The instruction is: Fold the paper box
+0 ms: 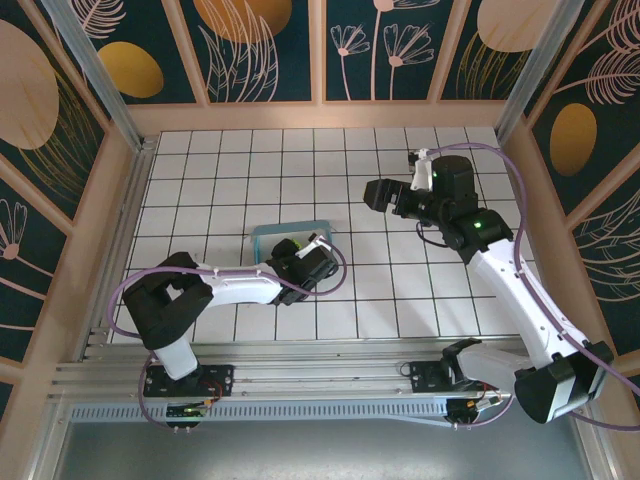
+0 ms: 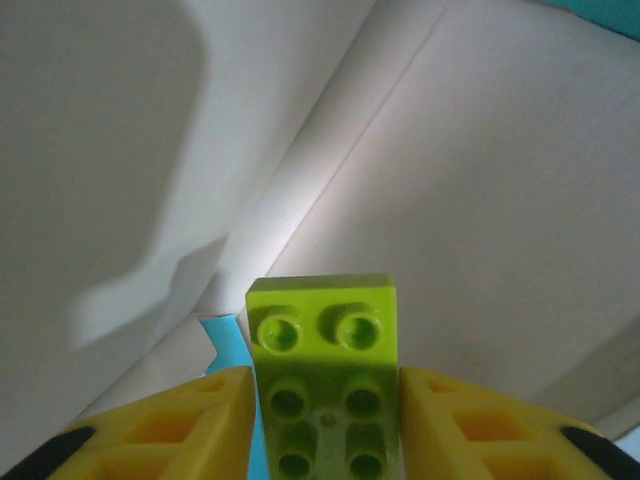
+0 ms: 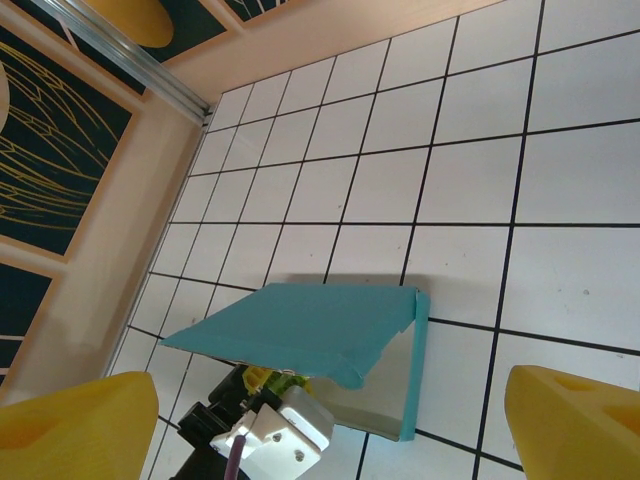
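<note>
While your left fingers (image 2: 325,420) pinch a lime-green stud brick (image 2: 322,375), the paper box (image 1: 290,235) sits mid-surface.
Your right fingers (image 1: 378,193), spread wide, hover well apart from it.

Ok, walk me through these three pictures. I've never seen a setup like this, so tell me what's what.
Two robot arms are bolted to the near edge of a tiled table. The overhead picture looks down from behind them. The other two come from cameras on each wrist. The left tool reaches into the paper box, turquoise outside and white inside, and its yellow fingers sit either side of a lime-green studded toy brick. The right tool hangs open above the tiles, gripping nothing. Its wrist camera sees the box with one panel raised.
</note>
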Motion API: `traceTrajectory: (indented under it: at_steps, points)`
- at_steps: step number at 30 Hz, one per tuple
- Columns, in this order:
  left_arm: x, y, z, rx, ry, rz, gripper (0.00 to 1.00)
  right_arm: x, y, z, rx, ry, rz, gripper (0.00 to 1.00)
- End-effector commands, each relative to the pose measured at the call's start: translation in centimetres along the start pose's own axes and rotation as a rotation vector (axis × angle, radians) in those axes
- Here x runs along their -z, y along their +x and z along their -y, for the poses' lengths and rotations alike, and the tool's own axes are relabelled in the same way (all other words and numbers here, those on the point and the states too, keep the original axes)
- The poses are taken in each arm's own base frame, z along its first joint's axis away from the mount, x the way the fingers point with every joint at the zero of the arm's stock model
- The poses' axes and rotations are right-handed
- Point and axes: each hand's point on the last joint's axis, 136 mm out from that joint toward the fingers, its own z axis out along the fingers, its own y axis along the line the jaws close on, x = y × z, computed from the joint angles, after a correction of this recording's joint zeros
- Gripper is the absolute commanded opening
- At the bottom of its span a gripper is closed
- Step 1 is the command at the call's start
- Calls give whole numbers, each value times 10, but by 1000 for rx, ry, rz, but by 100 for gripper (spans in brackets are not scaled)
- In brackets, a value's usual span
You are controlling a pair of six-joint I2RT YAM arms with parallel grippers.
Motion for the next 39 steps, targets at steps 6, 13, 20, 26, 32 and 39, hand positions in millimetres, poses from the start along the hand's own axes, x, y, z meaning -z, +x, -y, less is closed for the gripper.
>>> traceTrajectory:
  at_steps: [6, 13, 20, 26, 32, 39]
  points:
    - [12, -24, -9, 81, 22, 56, 45, 9, -6, -4, 2, -3, 29, 90]
    - [64, -56, 22, 150, 375, 232, 47, 5, -7, -4, -2, -7, 26, 91]
    - [154, -101, -22, 458, 587, 517, 46, -23, 1, -1, -68, -23, -84, 91]
    - [152, -97, -121, 911, 597, 431, 64, -50, 15, 4, -156, -52, -153, 86]
    - [94, -55, -172, 1259, 634, 205, 78, -79, 29, 19, -289, 1, -226, 88]
    - [33, 6, -169, 1491, 665, -33, 83, -118, 61, 22, -366, -4, -341, 75]
